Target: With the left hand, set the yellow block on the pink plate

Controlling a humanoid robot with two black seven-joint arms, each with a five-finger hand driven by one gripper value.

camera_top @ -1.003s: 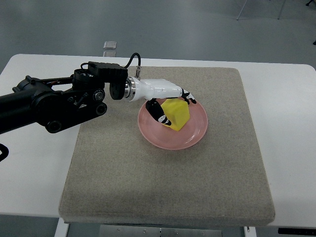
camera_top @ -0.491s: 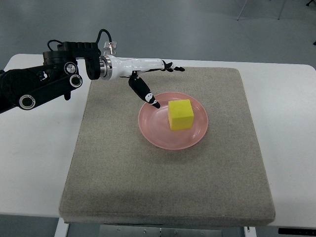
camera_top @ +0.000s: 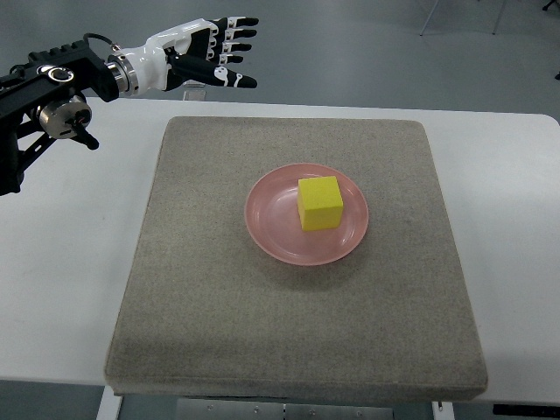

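A yellow block (camera_top: pixel 319 202) rests upright inside the pink plate (camera_top: pixel 277 231), slightly right of its middle. The plate sits on the grey mat near its centre. My left hand (camera_top: pixel 229 51) is raised at the top left, well away from the plate, above the table's far edge. Its white and black fingers (camera_top: pixel 238 80) are spread and hold nothing. The black left arm (camera_top: pixel 48 83) runs in from the left edge. The right arm does not show.
A grey felt mat (camera_top: pixel 289 332) covers most of the white table (camera_top: pixel 61 262). Bare table strips lie to the left and right of the mat. Grey floor lies beyond the far edge.
The left hand let go of the yellow block on the plate, then lifted and drew back up and to the left, with its fingers spreading.
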